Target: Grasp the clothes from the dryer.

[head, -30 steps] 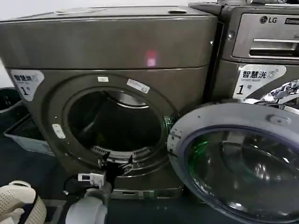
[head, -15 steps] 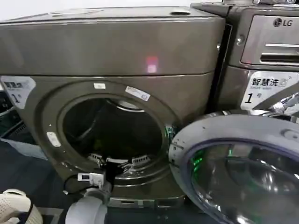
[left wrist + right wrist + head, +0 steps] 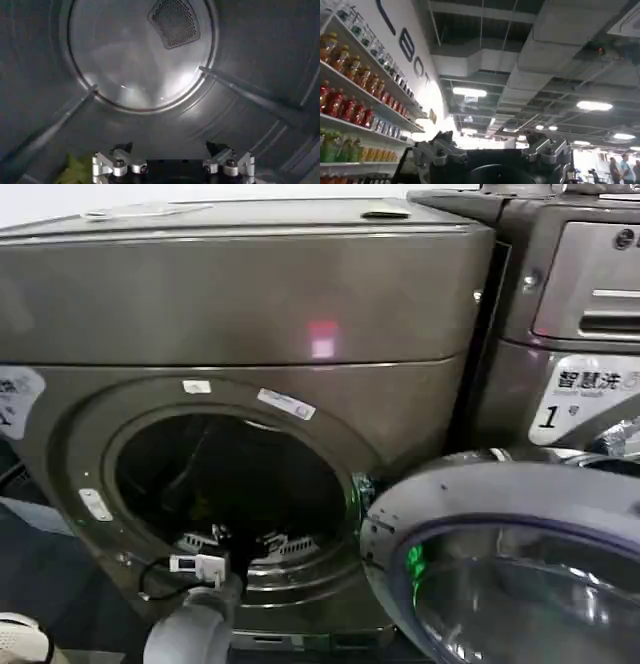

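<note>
reaching left claw [image 3: 172, 150] inside dryer [image 3: 240, 304]

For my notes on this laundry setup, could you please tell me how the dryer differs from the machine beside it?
The dryer has a plain flat front panel; the neighbouring machine has a silver drawer panel. The dryer's porthole gapes, its door swung open and the left gripper inside the drum; the neighbour's front is mostly hidden behind that door. Both are dark bronze-grey with white "1" stickers.

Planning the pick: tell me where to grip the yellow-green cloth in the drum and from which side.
Grip the raised crumpled fold of the clothes lying on the drum floor. Come from above and the door side, the way the open left claw already points; soft fabric bunches into a pinch.
</note>
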{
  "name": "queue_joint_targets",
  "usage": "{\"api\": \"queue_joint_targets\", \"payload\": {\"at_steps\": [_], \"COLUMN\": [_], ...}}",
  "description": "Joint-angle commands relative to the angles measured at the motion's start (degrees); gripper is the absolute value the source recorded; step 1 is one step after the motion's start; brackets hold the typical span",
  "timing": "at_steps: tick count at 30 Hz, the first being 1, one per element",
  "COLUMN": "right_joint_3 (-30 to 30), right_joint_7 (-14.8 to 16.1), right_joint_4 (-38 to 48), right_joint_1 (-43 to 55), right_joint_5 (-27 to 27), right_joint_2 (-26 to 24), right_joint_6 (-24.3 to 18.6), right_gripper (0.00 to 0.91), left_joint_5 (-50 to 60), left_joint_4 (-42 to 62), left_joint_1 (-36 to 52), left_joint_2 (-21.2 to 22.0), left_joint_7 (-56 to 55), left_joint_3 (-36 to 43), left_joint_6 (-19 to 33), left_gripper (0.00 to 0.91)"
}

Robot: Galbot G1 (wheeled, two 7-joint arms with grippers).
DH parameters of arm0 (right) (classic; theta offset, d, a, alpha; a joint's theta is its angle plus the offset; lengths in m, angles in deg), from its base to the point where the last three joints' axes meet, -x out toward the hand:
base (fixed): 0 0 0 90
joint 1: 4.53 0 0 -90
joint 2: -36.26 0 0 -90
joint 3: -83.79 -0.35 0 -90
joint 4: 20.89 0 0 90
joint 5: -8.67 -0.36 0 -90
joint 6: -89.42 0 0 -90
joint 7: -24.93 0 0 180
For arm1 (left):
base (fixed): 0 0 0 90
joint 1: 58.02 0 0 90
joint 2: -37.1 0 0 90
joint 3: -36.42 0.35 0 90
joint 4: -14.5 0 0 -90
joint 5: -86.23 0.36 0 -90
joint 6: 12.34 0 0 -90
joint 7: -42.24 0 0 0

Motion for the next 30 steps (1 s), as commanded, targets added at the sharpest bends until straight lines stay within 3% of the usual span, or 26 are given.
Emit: {"api": "queue_joint_targets", "payload": {"at_steps": [1,6,9,11,14,17,19,23,25,28,30], "right_joint_3": [0.1,0.4,0.9,1.2,1.8,2.0,1.9,1.8,1.8,2.0,1.9], "right_joint_7": [0.2,0.2,0.3,0.3,0.3,0.4,0.5,0.5,0.5,0.5,0.5], "right_joint_4": [0.1,0.2,0.2,0.1,-0.1,0.0,0.1,0.2,0.2,0.3,0.5], "right_joint_1": [0.1,0.3,0.6,0.8,1.1,1.0,0.9,0.8,0.8,0.8,0.7], "right_joint_5": [0.0,0.0,0.1,0.1,0.1,0.1,0.1,0.1,0.1,0.1,0.1], "right_joint_2": [-0.1,-0.1,-0.1,-0.1,0.1,-0.1,-0.2,-0.1,0.0,0.0,-0.2], "right_joint_6": [-0.3,-0.5,-0.6,-0.7,-0.7,-0.8,-0.9,-1.0,-1.0,-1.0,-1.1], "right_gripper": [0.907,0.907,0.907,0.907,0.907,0.907,0.907,0.907,0.907,0.907,0.907], "left_joint_5": [1.5,9.1,27.0,40.7,52.3,63.5,65.8,73.6,72.1,69.9,69.4], "left_joint_4": [0.3,1.2,2.0,2.3,2.5,5.5,6.8,9.2,10.3,13.2,15.3], "left_joint_1": [0.3,2.2,4.0,5.2,8.1,12.7,14.6,19.3,20.8,23.5,25.2], "left_joint_2": [0.2,0.4,1.0,0.6,0.1,-0.6,-1.4,-1.8,-2.1,-2.6,-3.0], "left_joint_7": [0.7,8.4,23.6,35.8,47.0,55.2,59.2,67.4,73.4,73.5,73.5], "left_joint_3": [-0.5,-1.9,-3.1,-4.6,-5.3,-4.9,-4.3,-4.7,-4.5,-4.3,-3.9], "left_joint_6": [-2.8,-2.8,-2.8,1.6,6.1,16.0,19.2,35.7,38.5,51.6,55.3], "left_gripper": [0.907,0.907,0.907,0.907,0.907,0.907,0.907,0.907,0.907,0.907,0.907]}}
